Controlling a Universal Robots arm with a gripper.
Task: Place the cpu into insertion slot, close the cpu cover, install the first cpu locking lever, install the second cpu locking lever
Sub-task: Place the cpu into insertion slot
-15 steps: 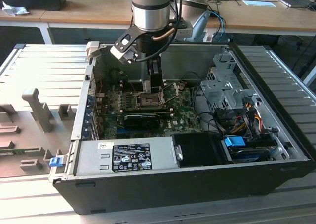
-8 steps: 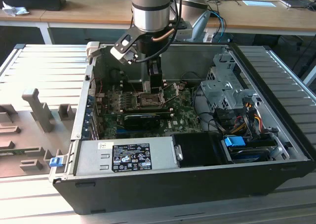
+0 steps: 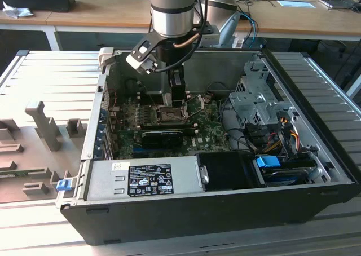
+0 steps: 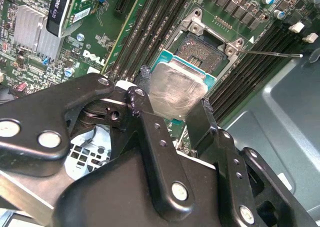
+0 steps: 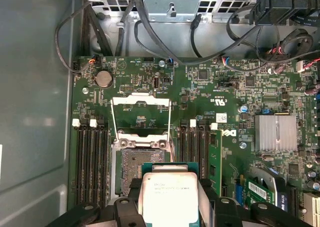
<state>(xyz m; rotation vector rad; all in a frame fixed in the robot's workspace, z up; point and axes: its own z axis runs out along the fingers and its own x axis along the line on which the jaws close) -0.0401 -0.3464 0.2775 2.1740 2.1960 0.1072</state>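
One end effector clamps the cpu, held close above the insertion slot

The arm comes straight down from above, its silver wrist section upright. Below it the gripper hangs low, pointing down. In the second wrist view the two black fingers are drawn in against opposite edges of the cpu, which sits clamped between their tips with its broad face showing.
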